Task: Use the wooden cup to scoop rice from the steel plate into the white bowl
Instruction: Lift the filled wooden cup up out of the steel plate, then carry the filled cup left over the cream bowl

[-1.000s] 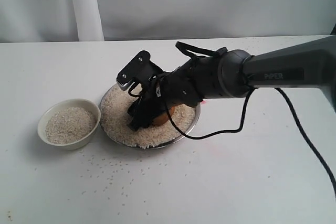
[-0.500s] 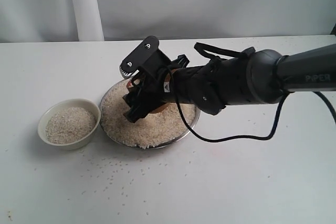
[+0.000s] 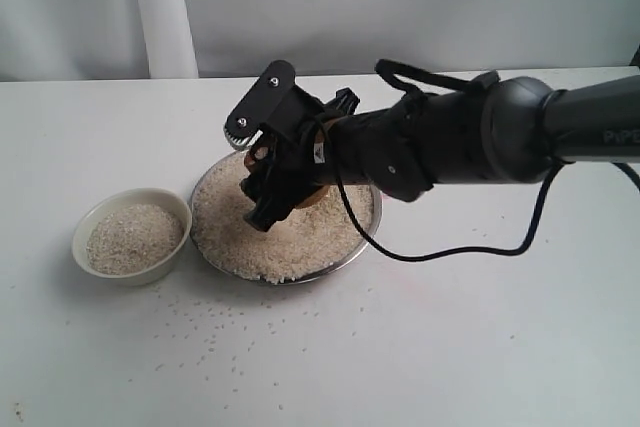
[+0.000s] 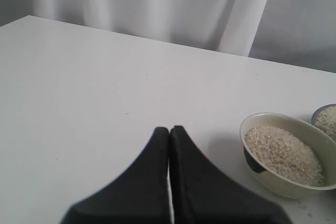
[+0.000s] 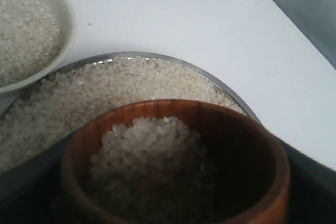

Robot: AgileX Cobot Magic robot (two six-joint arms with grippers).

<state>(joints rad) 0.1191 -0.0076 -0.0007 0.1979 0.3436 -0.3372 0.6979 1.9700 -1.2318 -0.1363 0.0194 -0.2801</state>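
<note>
The steel plate [image 3: 366, 234] holds a wide heap of rice [image 3: 290, 242] at the table's middle. My right gripper [image 3: 272, 203] is over the plate, shut on the wooden cup [image 3: 312, 194]. In the right wrist view the wooden cup [image 5: 157, 107] stands upright between the dark fingers [image 5: 31, 174] with rice [image 5: 147, 142] heaped inside it, above the steel plate [image 5: 215, 80]. The white bowl [image 3: 172, 202], left of the plate, has rice in it. My left gripper [image 4: 169, 128] is shut and empty over bare table, with the white bowl [image 4: 251, 129] a little way off.
Loose grains [image 3: 215, 332] lie scattered on the white table in front of the plate and bowl. A black cable [image 3: 470, 250] hangs in a loop from the right arm above the table. A white curtain hangs behind the table.
The right gripper has lifted the wooden cup out of the rice heap, with the wrist turning. The bowl and plate have not moved.
</note>
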